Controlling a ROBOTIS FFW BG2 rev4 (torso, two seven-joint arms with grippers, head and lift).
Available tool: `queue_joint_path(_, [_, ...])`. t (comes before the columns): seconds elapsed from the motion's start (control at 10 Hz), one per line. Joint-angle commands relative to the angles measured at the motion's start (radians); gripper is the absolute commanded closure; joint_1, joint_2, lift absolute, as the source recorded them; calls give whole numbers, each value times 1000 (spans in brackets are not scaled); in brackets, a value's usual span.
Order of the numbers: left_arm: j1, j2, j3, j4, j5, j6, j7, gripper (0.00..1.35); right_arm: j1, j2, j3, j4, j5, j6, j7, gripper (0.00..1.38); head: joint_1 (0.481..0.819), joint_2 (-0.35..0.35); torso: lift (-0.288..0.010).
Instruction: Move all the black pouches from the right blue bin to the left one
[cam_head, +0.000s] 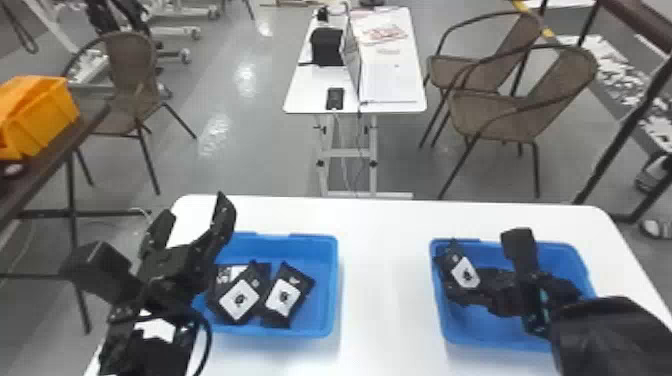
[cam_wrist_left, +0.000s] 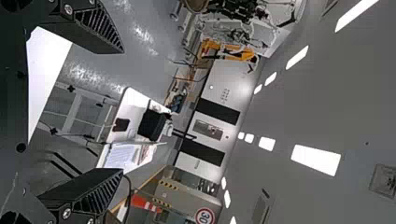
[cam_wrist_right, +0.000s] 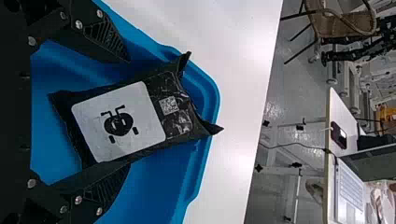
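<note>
In the head view, my left gripper (cam_head: 194, 206) is raised over the far-left side of the left blue bin (cam_head: 335, 280), fingers spread; the left wrist view also has this gripper (cam_wrist_left: 122, 111) with nothing between its fingers. That bin holds several overlapping black pouches (cam_head: 285, 296). My right gripper (cam_head: 505, 294) is down in the right blue bin (cam_head: 582, 267), beside a black pouch (cam_head: 465, 272) at the bin's left side. From the right wrist, the pouch (cam_wrist_right: 119, 121) lies label up between the parted fingers of the gripper (cam_wrist_right: 129, 114), near the bin wall (cam_wrist_right: 212, 100).
Bare white tabletop (cam_head: 387, 280) separates the two bins. Beyond it stand a smaller white table (cam_head: 392, 80) and brown chairs (cam_head: 520, 110). An orange bin (cam_head: 42, 120) rests on a dark table at the far left.
</note>
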Motion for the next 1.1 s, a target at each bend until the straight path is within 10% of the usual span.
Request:
queue_joint_path(0.0, [2, -3, 0, 2, 0, 1, 0, 121, -23, 0, 0, 52, 21, -27, -2, 266, 695, 75, 10])
queue_joint_path(0.2, [2, -6, 0, 2, -6, 1, 0, 122, -48, -1, -2, 104, 28, -51, -6, 438, 695, 74, 10])
queue_joint_path(0.4, [8, -20, 6, 3, -15, -6, 0, 122, -38, -4, -9, 109, -19, -84, -9, 1007, 695, 70, 10])
queue_joint_path(1.0, [15, -21, 9, 8, -12, -29, 0, 121, 100, -3, -46, -89, -70, -32, -20, 1079, 695, 69, 10])
